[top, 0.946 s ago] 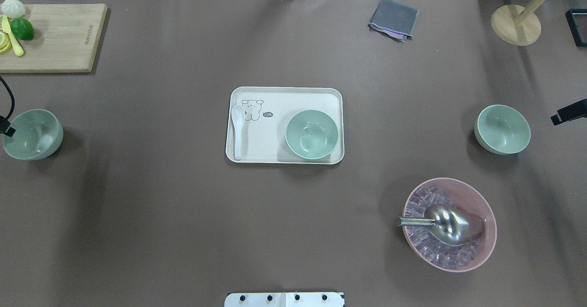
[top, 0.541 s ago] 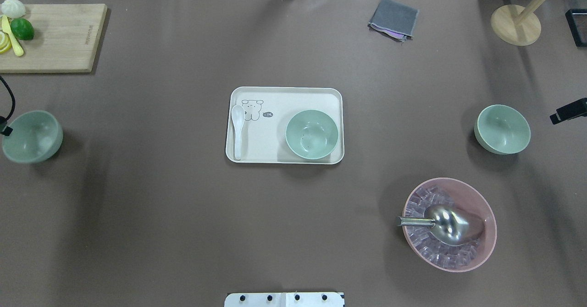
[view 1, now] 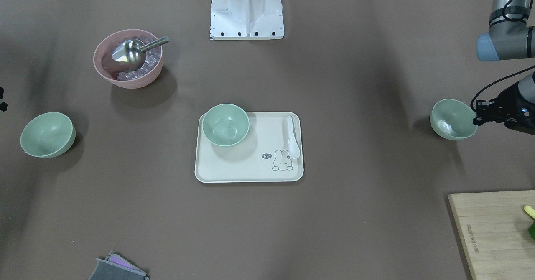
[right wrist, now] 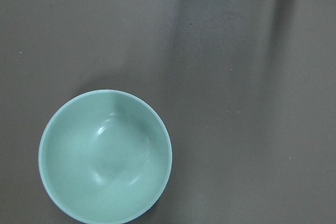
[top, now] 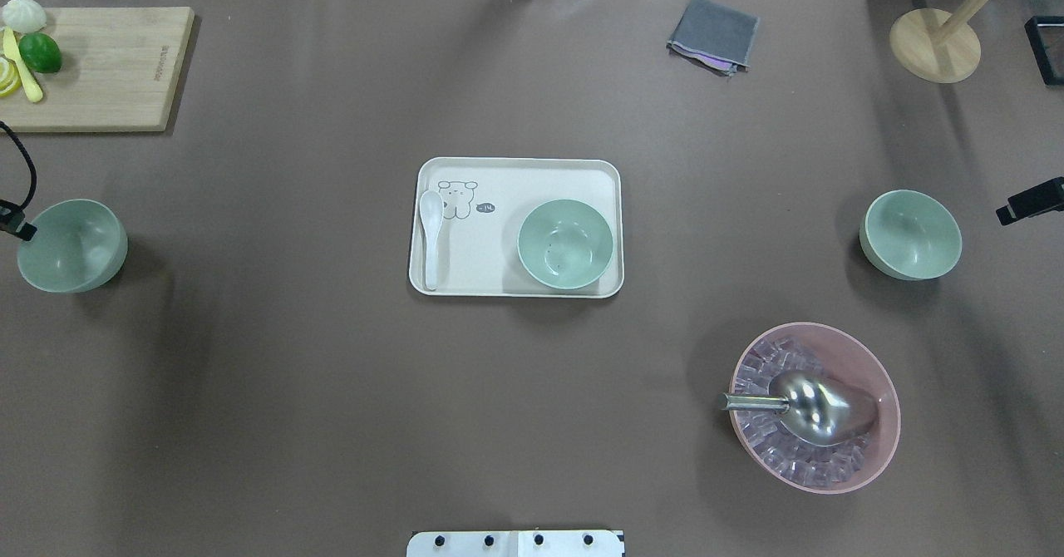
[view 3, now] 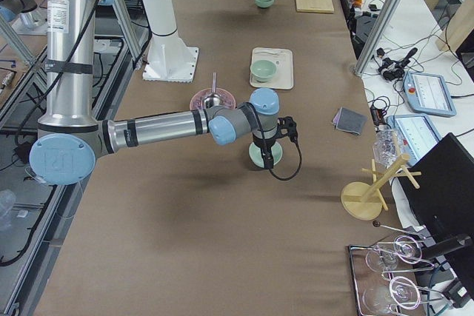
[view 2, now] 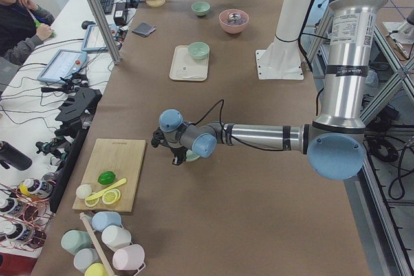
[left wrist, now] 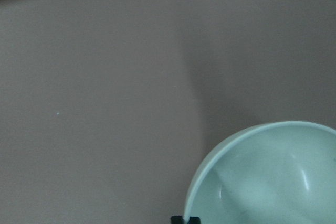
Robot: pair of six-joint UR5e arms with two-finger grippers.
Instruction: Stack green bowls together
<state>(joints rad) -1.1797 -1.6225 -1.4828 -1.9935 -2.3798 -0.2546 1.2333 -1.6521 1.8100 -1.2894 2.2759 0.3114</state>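
Three pale green bowls show. One green bowl (top: pixel 565 243) stands on the cream tray (top: pixel 515 163) at mid-table. A second green bowl (top: pixel 73 245) is at the table's left, tilted, and my left gripper (top: pixel 22 229) is shut on its outer rim; its fingertip (left wrist: pixel 185 219) shows at the rim in the left wrist view. The third green bowl (top: pixel 911 234) sits upright at the right and also shows at the lower left of the right wrist view (right wrist: pixel 105 156). My right gripper (top: pixel 1029 201) is just beyond it at the frame edge, only partly seen, so I cannot tell whether it is open or shut.
A pink bowl (top: pixel 815 407) with ice cubes and a metal scoop stands front right. A white spoon (top: pixel 431 237) lies on the tray. A cutting board (top: pixel 100 66) with fruit is back left, a grey cloth (top: pixel 713 33) and a wooden stand (top: pixel 935 46) back right. A person (view 2: pixel 16 17) sits beyond the table.
The left bowl has shifted a little to the right and tilted, together with my left gripper. The right arm and the other two bowls have hardly moved.
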